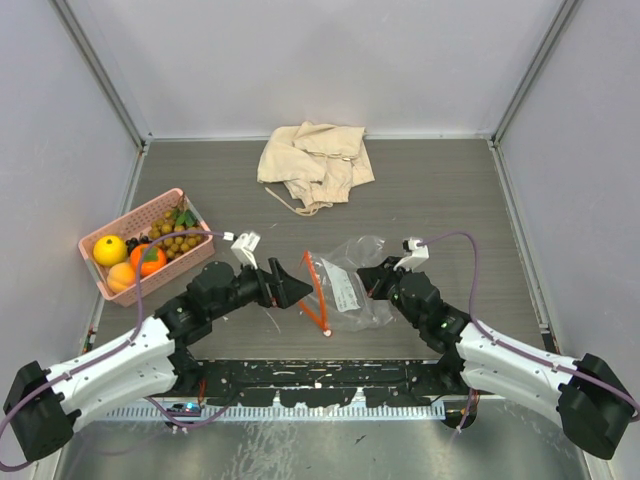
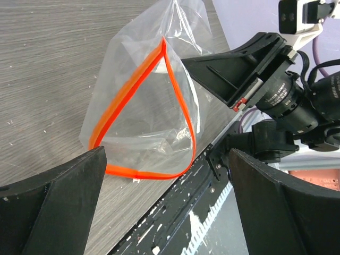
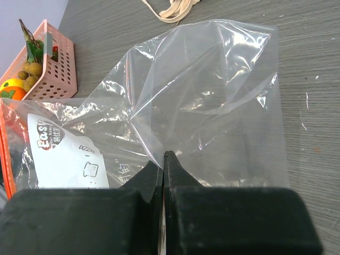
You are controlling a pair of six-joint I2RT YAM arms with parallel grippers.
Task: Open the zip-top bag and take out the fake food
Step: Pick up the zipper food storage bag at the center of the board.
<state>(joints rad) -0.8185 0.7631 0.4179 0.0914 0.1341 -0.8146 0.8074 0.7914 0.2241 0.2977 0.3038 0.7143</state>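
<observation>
Top view: grey wood-grain table point(image 1: 450, 200), pale walls point(image 1: 300, 60). The left gripper point(image 1: 297, 287) is spread, the zip-top bag point(image 1: 345, 290) just ahead. The right gripper point(image 1: 372, 282) pinches its far side. The fake food point(image 1: 150, 255) sits in a pink basket point(image 1: 110, 283) well left of the left gripper.
Left wrist: the orange zip strip point(image 2: 130, 87) gapes ahead.
Right wrist: a label point(image 3: 64, 159) left of the fingertips reads "Easy".

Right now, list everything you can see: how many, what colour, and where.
bag: one, clear with an orange zip strip, table centre, mouth open
basket: one, pink, left side of table
lemon: one, yellow, in basket
round fruits: two, orange, in basket
berry cluster: one, tan with green leaves, in basket
cloth: one, beige, crumpled at the back
table: one, grey wood grain
left arm: one, white and black, near edge
right arm: one, white and black, near edge
left fingers: two, black, open, facing the bag's mouth
right fingers: two, black, shut on the bag's plastic
</observation>
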